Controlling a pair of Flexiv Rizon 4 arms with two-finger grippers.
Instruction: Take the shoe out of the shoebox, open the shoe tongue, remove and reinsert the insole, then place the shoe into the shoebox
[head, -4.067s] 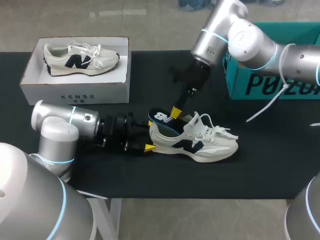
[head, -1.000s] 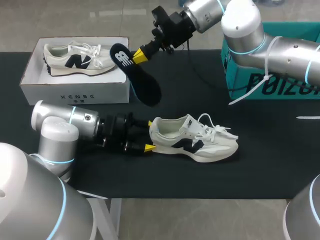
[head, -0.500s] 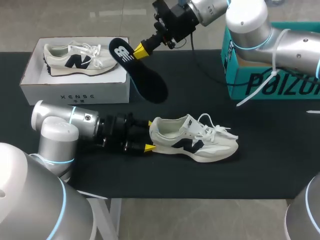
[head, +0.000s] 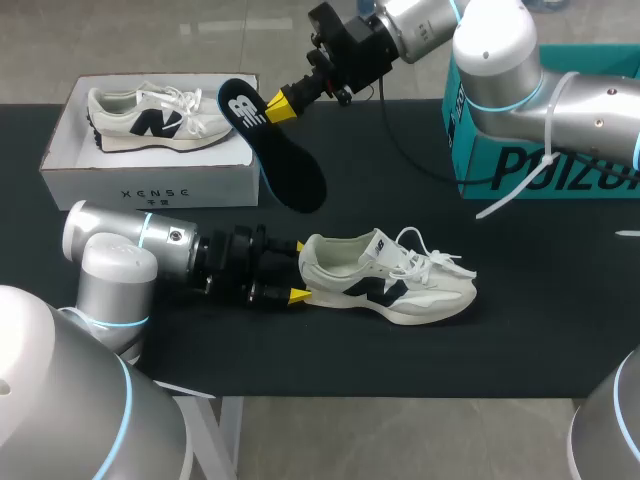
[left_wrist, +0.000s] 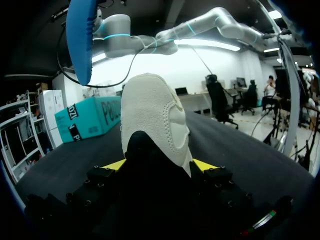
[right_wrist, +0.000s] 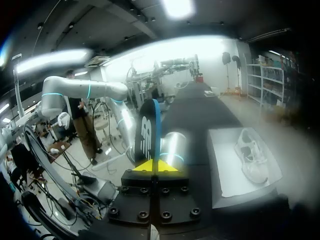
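A white shoe (head: 385, 280) with a dark logo lies on its sole on the black table, toe to the right. My left gripper (head: 298, 270) has a yellow tip on each side of the heel and is shut on it; in the left wrist view the heel (left_wrist: 155, 115) fills the gap of the gripper (left_wrist: 160, 165). My right gripper (head: 277, 102) is shut on one end of the dark insole (head: 288, 165), which hangs tilted in the air above the table beside the white shoebox (head: 150, 182). In the right wrist view the insole (right_wrist: 147, 132) stands up from the closed tips (right_wrist: 158, 166).
A second white shoe (head: 160, 118) lies in the shoebox at the back left. A teal box (head: 530, 160) stands at the back right. Black table stretches in front of and to the right of the shoe.
The right gripper has pulled the insole out of the shoe and lifted it up and back, near the shoebox. Over the last second it shifted only slightly. The left gripper and shoe stayed put.
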